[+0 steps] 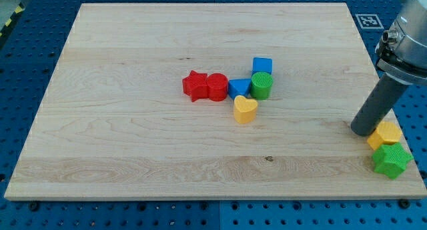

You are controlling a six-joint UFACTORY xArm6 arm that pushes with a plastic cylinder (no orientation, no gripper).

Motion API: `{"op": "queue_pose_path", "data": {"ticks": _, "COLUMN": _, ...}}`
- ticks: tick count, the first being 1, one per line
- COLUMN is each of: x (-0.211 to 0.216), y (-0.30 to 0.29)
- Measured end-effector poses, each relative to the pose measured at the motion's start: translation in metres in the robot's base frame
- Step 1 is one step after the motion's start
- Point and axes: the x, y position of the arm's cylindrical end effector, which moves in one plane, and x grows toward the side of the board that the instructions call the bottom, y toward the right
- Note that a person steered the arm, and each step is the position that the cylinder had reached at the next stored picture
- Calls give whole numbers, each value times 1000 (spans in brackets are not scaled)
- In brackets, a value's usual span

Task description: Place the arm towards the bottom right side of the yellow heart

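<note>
Tip (363, 131) sits far right, touching the yellow block (386, 133). Yellow heart (245, 109) lies near the view's centre. No claw here, just a rod.

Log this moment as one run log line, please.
my tip: far right of yellow heart, beside yellow block | heart touches blue triangle | goal: not reached

Yellow heart (245, 109) below blue triangle (238, 88)

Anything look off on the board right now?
Nothing is damaged or toppled. Two blocks sit apart from the centre cluster: the yellow block and green block are at the board's bottom right edge, touching each other. My tip is just left of that yellow block, far right of the yellow heart.
</note>
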Motion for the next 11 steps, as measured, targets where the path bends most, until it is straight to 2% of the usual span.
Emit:
{"op": "queue_pose_path", "data": {"ticks": 1, "x": 0, "y": -17}}
{"op": "queue_pose_path", "data": {"ticks": 3, "x": 0, "y": -103}}
{"op": "queue_pose_path", "data": {"ticks": 4, "x": 0, "y": -122}}
{"op": "queue_pose_path", "data": {"ticks": 6, "x": 34, "y": -118}}
{"op": "queue_pose_path", "data": {"ticks": 11, "x": 34, "y": -143}}
